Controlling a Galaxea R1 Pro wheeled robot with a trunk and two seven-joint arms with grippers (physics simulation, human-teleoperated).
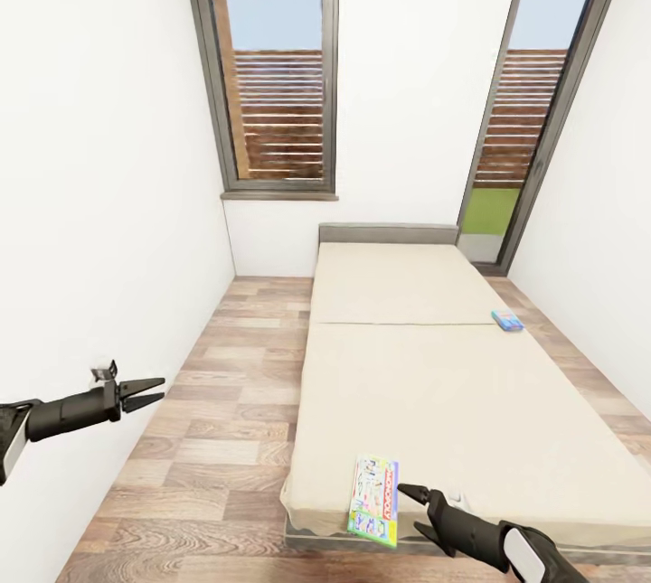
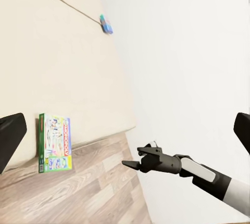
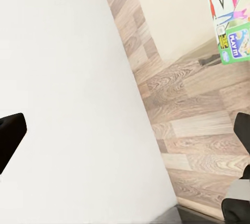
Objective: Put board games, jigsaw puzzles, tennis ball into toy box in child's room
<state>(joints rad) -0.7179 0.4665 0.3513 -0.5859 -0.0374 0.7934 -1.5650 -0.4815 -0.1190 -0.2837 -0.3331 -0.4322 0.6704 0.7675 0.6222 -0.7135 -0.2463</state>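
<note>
The beige bed fills the middle of the child's room. Two board games lie on it. The green-edged Monopoly box rests at the bed's near edge, partly overhanging it. A small blue box sits at the bed's right edge, farther off. My right gripper is open just right of the Monopoly box, not touching it. Over the floor left of the bed, my left gripper is open and empty. The table, toy box, jigsaw puzzles and tennis ball are out of view.
A strip of wood-plank floor runs between the bed and the white left wall. A narrower strip of floor lies right of the bed. Tall dark-framed windows stand behind the grey headboard.
</note>
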